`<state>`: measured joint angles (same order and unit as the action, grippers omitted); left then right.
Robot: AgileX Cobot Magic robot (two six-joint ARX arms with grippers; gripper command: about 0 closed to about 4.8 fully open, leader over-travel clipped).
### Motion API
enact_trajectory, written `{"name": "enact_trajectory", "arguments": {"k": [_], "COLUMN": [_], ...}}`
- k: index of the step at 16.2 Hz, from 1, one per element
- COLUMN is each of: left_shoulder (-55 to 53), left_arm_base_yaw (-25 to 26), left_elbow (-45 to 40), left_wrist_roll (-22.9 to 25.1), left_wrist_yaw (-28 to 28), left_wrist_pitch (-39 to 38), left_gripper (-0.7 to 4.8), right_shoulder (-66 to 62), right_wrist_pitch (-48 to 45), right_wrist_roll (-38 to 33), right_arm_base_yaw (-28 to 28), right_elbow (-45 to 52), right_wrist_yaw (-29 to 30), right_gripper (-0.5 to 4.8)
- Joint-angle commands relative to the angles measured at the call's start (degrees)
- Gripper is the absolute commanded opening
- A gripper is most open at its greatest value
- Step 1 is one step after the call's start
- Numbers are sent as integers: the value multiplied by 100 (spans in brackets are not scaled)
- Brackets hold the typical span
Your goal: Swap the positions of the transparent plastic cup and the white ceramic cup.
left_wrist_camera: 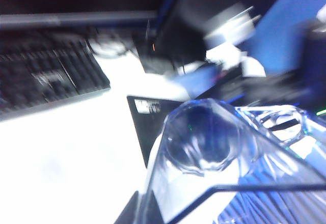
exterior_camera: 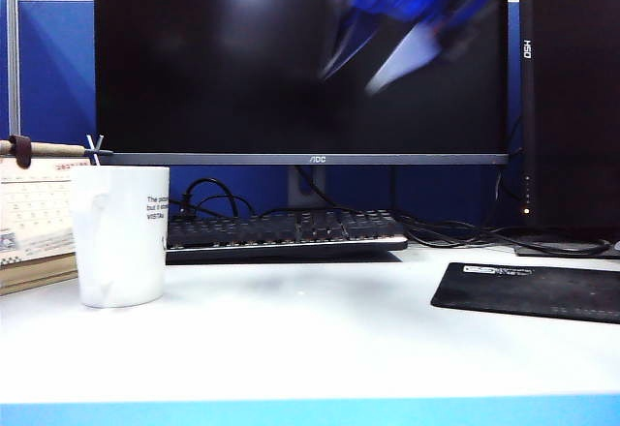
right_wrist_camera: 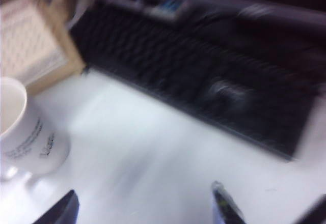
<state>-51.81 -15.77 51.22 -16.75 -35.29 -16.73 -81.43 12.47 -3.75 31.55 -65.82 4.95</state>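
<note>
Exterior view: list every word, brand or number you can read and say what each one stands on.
"AOC": on the lower bezel of the monitor.
"DSH": reads so, sideways, on the edge of the second screen.
"The", "but it", "VISTA": cut-off print on the white ceramic cup.
Desk calendar: numbers too small to read.
Mouse pad label: too small.
Keyboard keys: unreadable.

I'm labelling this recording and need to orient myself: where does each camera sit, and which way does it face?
Exterior view: low at the desk's front edge, facing the tall white ceramic cup, black keyboard and monitor; a blurred arm up top.
Left wrist view: on the left arm, over the clear faceted plastic cup in the shut left gripper, above the black mouse pad.
Right wrist view: above the desk; open right gripper.
Exterior and right wrist share the white cup and keyboard.
</note>
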Motion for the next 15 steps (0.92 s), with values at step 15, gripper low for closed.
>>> {"name": "enact_trajectory", "arguments": {"k": [15], "left_shoulder": [-1624], "left_arm_base_yaw": [-461], "left_elbow": [260], "left_wrist_roll": [415], "left_wrist_yaw": [568], "left_wrist_pitch": [988], "left_gripper": [-6], "right_shoulder": [3707], "right_wrist_pitch": [271], "right_wrist_roll": [70], "right_arm_base_yaw": [-323], "right_elbow": [2094], "right_wrist_yaw": [251], "right_gripper": [323]}}
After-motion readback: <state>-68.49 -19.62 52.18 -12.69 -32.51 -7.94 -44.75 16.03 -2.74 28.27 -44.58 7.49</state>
